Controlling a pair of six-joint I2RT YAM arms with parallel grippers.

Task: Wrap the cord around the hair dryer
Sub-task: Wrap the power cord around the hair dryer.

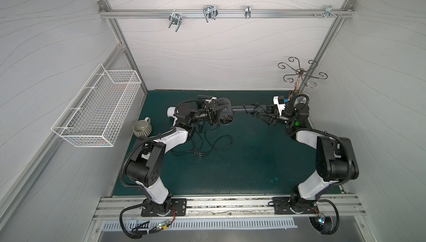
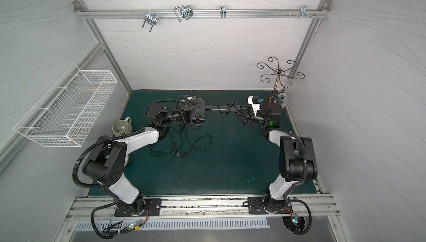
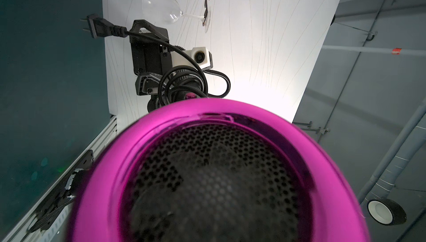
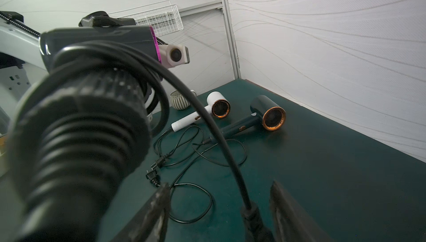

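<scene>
Fingers on the left gripper are clamped on the barrel of the hair dryer. They hold it up off the green mat, with the handle sticking straight out away from those fingers, toward the right arm. Around that handle the cord is looped a few times. Its free tail arcs off the coils and runs right between the fingers of the right gripper. Those fingers stand pretty wide, clearly wider than the cord. It sits closer to one finger than the other and doesn't look pinched in the right wrist view. In the left wrist view the plug pokes out just past the right fingertips. Down below and beyond the right fingers, a white dryer and a dark dryer lie on the mat with their own cords sprawled loose. Well back from the left fingers, beside that arm, sits a striped mug.
</scene>
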